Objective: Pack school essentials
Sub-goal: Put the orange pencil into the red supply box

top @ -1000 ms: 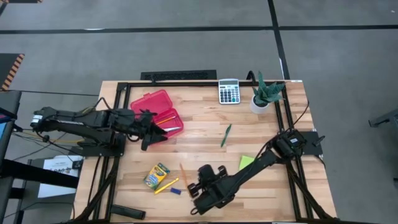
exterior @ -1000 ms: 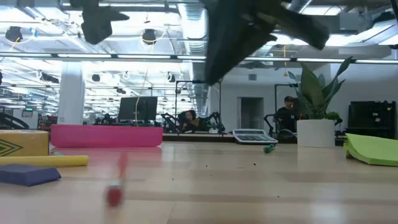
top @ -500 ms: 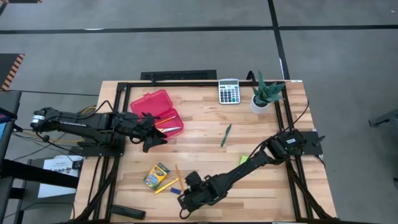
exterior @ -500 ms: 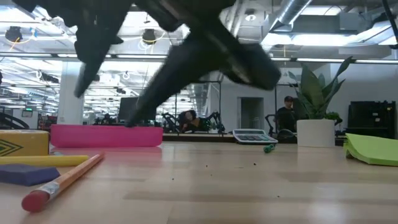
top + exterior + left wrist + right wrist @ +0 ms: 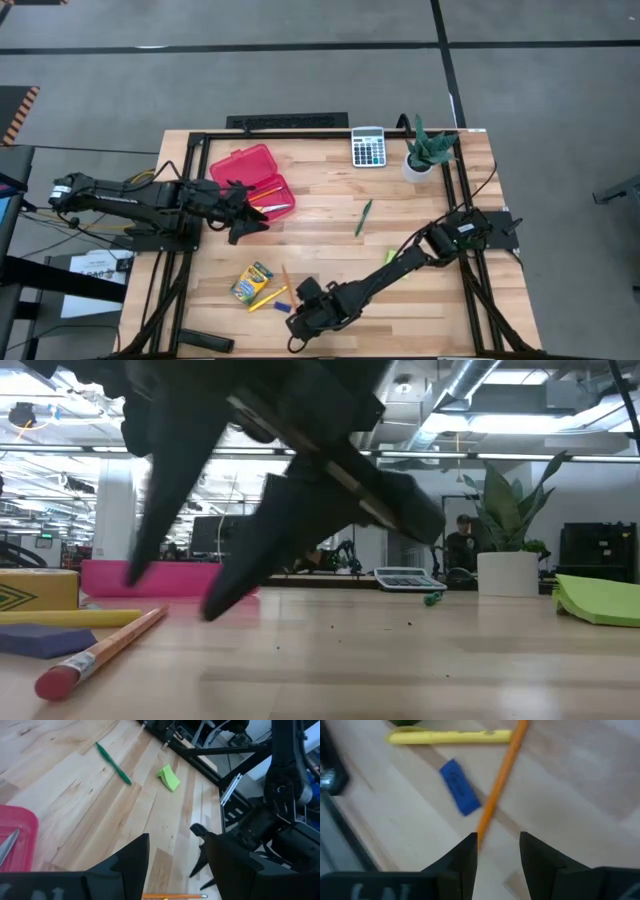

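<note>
Your right gripper [image 5: 496,845] hangs with fingers parted over the orange pencil [image 5: 501,777], not touching it, beside the blue eraser [image 5: 459,794]. Your left gripper [image 5: 243,213], also parted and empty, hovers by the red case [image 5: 247,165] containing scissors [image 5: 272,208]

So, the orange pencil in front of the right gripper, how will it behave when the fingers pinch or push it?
The orange pencil looks thin and stiff, so it probably will not bend. Lying flat on the bare table, it may roll or pivot if the open right gripper nudges it. It looks light, so lifting should be easy.
</note>
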`<control>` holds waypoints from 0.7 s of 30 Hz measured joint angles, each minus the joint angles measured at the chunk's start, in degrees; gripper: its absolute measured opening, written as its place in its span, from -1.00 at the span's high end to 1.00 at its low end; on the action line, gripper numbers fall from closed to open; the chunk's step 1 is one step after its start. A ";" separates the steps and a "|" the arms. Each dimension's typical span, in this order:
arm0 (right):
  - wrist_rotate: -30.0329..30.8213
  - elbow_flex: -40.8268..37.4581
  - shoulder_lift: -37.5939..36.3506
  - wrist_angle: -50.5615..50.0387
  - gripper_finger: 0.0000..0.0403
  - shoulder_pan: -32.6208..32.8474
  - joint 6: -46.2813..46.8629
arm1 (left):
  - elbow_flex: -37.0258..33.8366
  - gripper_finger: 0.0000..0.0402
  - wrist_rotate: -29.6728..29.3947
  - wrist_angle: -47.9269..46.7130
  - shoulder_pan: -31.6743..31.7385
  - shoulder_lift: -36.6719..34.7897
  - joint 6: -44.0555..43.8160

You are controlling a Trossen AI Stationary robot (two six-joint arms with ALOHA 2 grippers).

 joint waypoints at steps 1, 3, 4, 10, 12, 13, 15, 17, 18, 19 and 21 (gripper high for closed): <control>-0.06 0.00 0.08 0.55 0.25 -0.10 -0.34 | 0.00 0.08 0.00 -0.12 -0.02 0.02 0.00; -0.05 0.00 0.09 0.76 0.25 -0.42 -0.83 | 0.00 0.08 -0.24 0.04 -0.02 0.00 0.02; -0.04 0.00 0.09 1.00 0.25 -0.41 -0.94 | 0.00 0.08 -0.32 0.00 -0.02 0.00 0.02; 0.67 0.11 0.00 0.86 0.25 -1.04 -4.47 | 0.00 0.08 -0.55 -0.01 0.00 0.00 0.02; 0.24 1.31 -0.49 -0.85 0.23 -1.52 -7.66 | 0.00 0.08 -0.59 0.01 0.00 0.00 0.02; 0.45 2.53 -0.86 -0.58 0.22 -1.82 -9.88 | 0.00 0.08 -0.57 0.00 0.00 0.00 0.02; 1.43 5.46 -1.51 1.32 0.20 -2.19 -13.73 | 0.00 0.08 -0.50 -0.01 0.00 0.00 0.02; 1.75 7.20 -1.75 4.39 0.18 -2.40 -17.34 | 0.00 0.08 -0.35 -0.02 0.00 0.00 0.02; 1.26 7.32 -1.73 6.33 0.17 -2.44 -19.03 | 0.00 0.08 -0.33 -0.05 0.00 0.00 0.02; 0.48 7.22 -1.58 7.93 0.17 -2.60 -20.33 | 0.00 0.08 -0.34 -0.06 0.00 0.00 0.02; -1.28 7.09 -1.28 10.36 0.17 -2.63 -22.79 | 0.00 0.08 -0.25 -0.08 0.00 0.00 0.02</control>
